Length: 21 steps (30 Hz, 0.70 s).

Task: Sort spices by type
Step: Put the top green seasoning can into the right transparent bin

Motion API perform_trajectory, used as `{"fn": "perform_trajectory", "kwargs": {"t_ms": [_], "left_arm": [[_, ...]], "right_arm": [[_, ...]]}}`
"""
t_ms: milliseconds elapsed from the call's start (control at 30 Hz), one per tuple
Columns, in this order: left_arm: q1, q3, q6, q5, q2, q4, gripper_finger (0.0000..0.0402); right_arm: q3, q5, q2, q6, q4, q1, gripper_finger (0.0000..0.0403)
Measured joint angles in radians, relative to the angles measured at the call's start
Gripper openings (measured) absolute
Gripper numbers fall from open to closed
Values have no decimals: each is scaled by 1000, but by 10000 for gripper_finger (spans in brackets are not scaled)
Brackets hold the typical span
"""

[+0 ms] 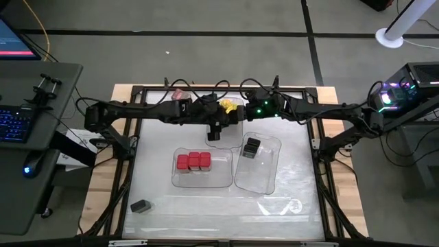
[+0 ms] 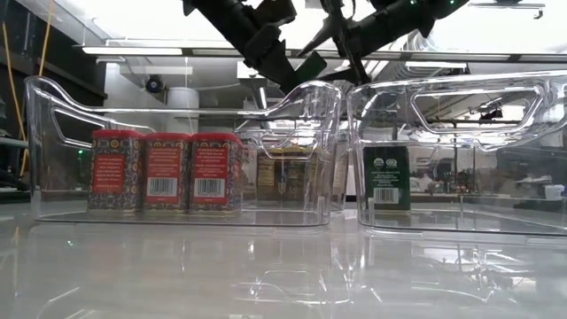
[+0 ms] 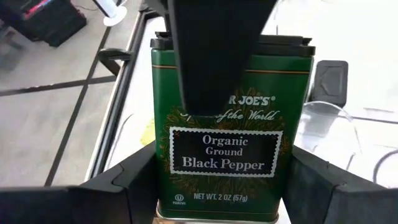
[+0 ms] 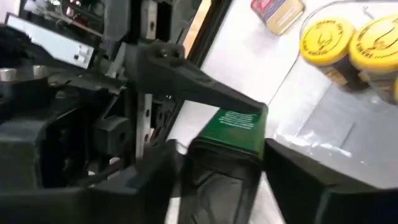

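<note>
A lone dark spice block (image 1: 140,206) lies near the tabletop's (image 1: 206,213) front edge, with bare surface around it. Behind it, three red tins (image 1: 193,162) sit in one clear tray (image 1: 202,180), and dark tins (image 1: 251,147) in the neighbouring tray (image 1: 264,180). Farther back, both hands meet above the trays: the left hand (image 3: 217,186) grips a green black pepper tin (image 3: 227,143), the right hand (image 4: 217,165) closes around that tin too. Yellow-lidded jars (image 4: 348,40) stand beyond, partly hidden by the arms.

Green black-pepper tin (image 3: 227,134), red patterned tins (image 2: 164,170), yellow-lidded jars (image 4: 348,40), clear trays (image 1: 259,180).
</note>
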<state>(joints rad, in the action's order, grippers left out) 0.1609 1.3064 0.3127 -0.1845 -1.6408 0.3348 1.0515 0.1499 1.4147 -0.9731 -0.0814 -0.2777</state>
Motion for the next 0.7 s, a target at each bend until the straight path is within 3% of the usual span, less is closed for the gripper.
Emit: {"fn": "perform_trajectory", "kwargs": {"t_ms": [167, 400, 700], "left_arm": [[2, 1, 19, -26, 0, -5, 246], [1, 2, -4, -40, 17, 31, 274], [44, 1, -37, -109, 149, 333, 300]], "right_arm": [[0, -43, 0, -29, -11, -2, 124], [0, -30, -4, 5, 1, -14, 126], [0, -24, -74, 87, -30, -123, 126]]}}
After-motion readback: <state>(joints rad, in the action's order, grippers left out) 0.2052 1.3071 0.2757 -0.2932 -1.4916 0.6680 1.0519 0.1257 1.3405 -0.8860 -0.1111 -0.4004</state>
